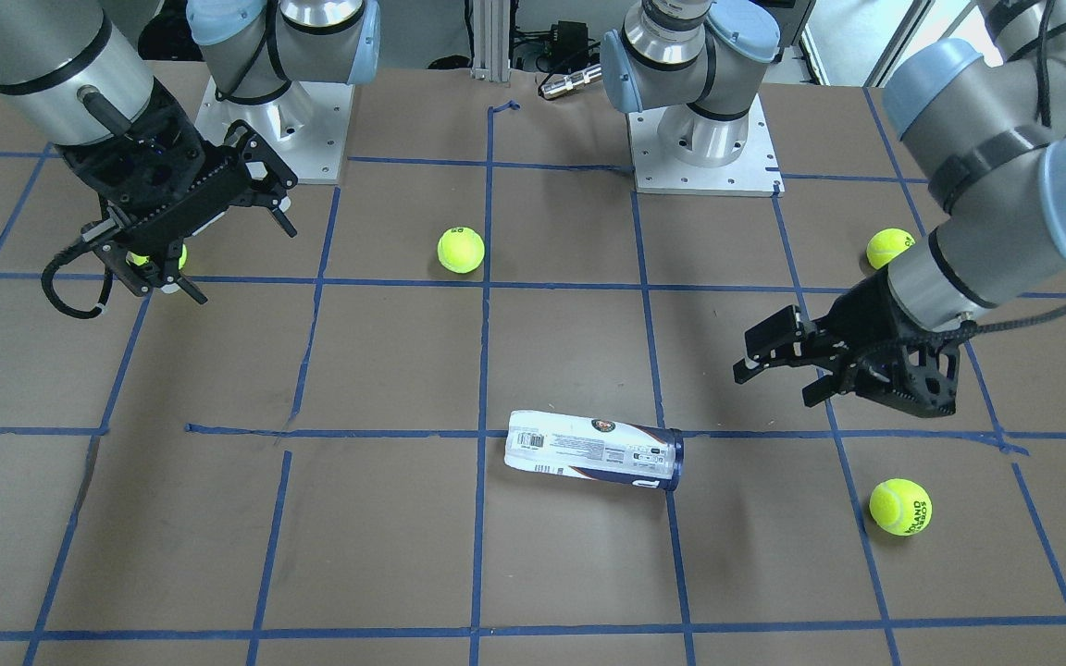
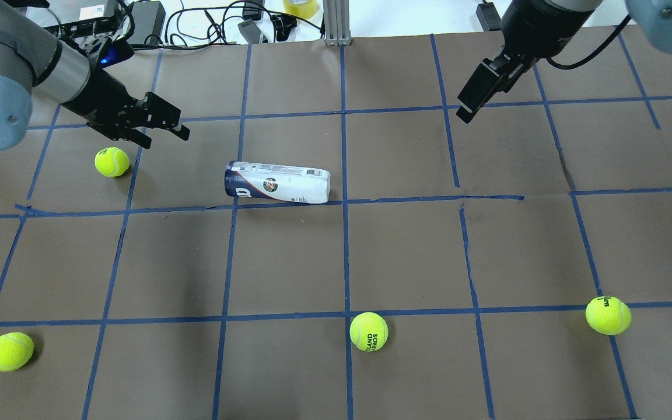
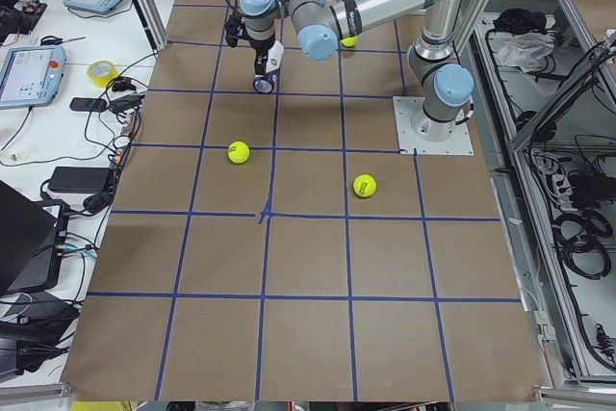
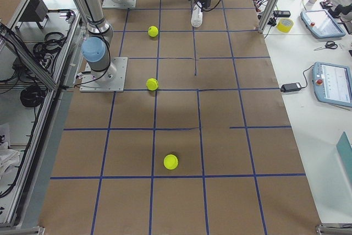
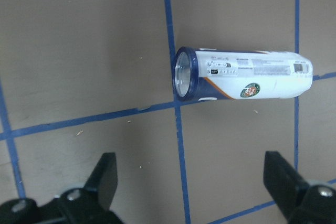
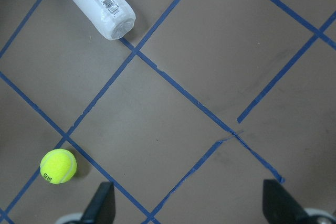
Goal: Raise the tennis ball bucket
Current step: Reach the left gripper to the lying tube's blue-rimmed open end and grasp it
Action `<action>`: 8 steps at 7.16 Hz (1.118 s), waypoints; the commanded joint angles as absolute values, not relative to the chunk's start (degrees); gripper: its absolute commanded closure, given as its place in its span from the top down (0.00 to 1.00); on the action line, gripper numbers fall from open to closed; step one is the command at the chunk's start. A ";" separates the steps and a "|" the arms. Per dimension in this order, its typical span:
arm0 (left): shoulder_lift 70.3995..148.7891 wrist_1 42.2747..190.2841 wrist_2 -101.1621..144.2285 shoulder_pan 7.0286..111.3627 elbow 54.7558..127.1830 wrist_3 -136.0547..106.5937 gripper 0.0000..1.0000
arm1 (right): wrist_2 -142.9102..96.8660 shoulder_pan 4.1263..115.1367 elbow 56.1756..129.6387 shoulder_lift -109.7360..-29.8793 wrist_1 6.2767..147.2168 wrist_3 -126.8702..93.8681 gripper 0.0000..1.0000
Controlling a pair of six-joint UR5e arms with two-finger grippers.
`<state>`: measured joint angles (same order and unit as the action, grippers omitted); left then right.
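**Tennis ball bucket (image 2: 277,182) flat on bench, both end effectors open, nothing held**

The tennis ball bucket is a slim clear-plastic cylinder with a white printed label and a navy band at one end. It lies on its side on the brown paper-covered bench (image 2: 406,251), just beside a line of the blue tape grid (image 2: 342,256), somewhat toward the robot's left half. Since it is lying flat, a grasp would have to close across the round body, not over the rim.

The left end effector (image 5: 191,182) hangs near the navy end with fingers spread wide, empty and apart from the bucket. Its wrist view looks down on the whole can, so it is likely lined up for the approach. The right end effector (image 6: 190,203) is also wide and empty, well apart from the bucket on the far side, near a yellow-green felt tennis ball (image 6: 58,166). I judge it parked out of the way. Other loose balls are scattered on the bench, none touching the bucket.

Writing:
- **Navy band:** a large white logo, probably a "W", though only part of it shows.
- **Label:** a round green-and-orange emblem sits mid-label, with a barcode toward the plain end. The small print is too small to read.
- **Centre ball (image 2: 368,331):** reads "ROLAND GARROS".
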<state>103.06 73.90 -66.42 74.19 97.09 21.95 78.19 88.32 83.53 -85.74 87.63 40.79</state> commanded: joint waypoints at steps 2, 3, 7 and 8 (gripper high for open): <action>109.41 69.45 -58.12 74.27 97.73 22.15 1.00 | 83.56 88.59 83.76 -88.75 85.35 25.21 1.00; 111.25 69.09 -55.14 74.27 97.73 21.80 1.00 | 85.85 88.59 83.85 -89.47 85.34 22.44 1.00; 117.15 69.17 -54.58 75.23 98.00 21.88 1.00 | 85.43 89.03 83.85 -91.22 82.97 8.47 1.00; 117.25 69.26 -53.01 75.58 99.39 21.45 1.00 | 85.17 89.03 83.93 -91.75 82.97 4.78 1.00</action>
<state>116.67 69.17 -54.23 75.15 98.29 21.80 85.46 88.99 83.88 -91.02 83.10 9.03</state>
